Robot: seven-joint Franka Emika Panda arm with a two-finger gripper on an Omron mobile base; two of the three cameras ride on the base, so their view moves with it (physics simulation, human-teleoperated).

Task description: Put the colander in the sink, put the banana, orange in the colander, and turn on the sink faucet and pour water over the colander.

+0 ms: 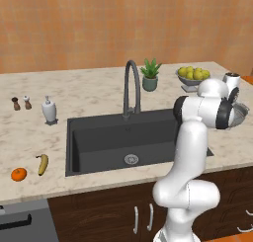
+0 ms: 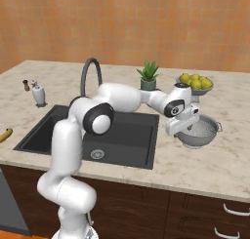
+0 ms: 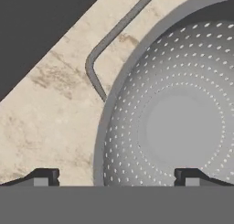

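The colander [image 2: 201, 131] stands on the counter just right of the sink [image 2: 128, 134], half hidden behind my arm in the left base view [image 1: 241, 113]. My gripper [image 2: 183, 126] hangs low over its left rim, open. In the hand view the gripper [image 3: 116, 178] straddles the rolled rim of the colander [image 3: 183, 127], one fingertip over the counter and one over the perforated bowl. The banana [image 1: 43, 164] and the orange [image 1: 19, 174] lie on the counter left of the sink [image 1: 99, 142]. The faucet [image 1: 131, 85] rises behind the basin, with no water running.
A white soap dispenser [image 1: 48, 109] and two shakers [image 1: 21, 103] stand at the back left. A potted plant [image 1: 150, 74] and a footed bowl of yellow-green fruit [image 1: 193, 75] sit behind the colander. The colander's wire handle [image 3: 98, 49] points toward the sink.
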